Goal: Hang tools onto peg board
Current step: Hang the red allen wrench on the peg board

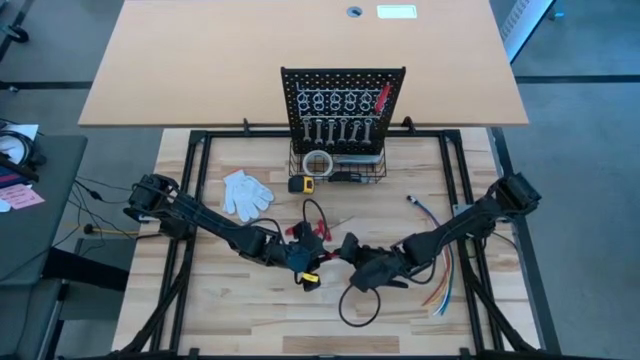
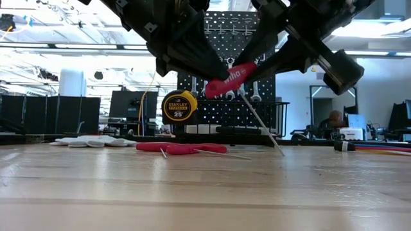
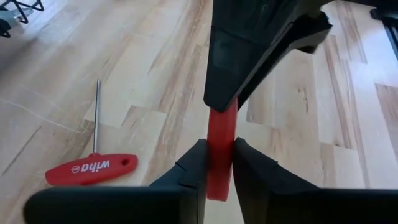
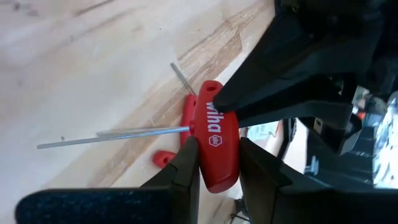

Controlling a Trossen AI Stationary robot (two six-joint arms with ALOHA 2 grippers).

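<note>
Held above the wooden table (image 1: 230, 300) between both arms, the red-handled T-shaped hex key with slim steel shaft (image 2: 232, 77) looks light and rigid, its chunky plastic handle pinched by left gripper (image 3: 219, 163) and right gripper (image 4: 217, 163) together.

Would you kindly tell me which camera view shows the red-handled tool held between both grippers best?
The right wrist view: the red-handled tool fills it, white lettering and slim metal shaft plain. The low view shows it lifted off the table, shaft slanting down. The left wrist view shows only a red edge; the high view, a small red speck.
</note>
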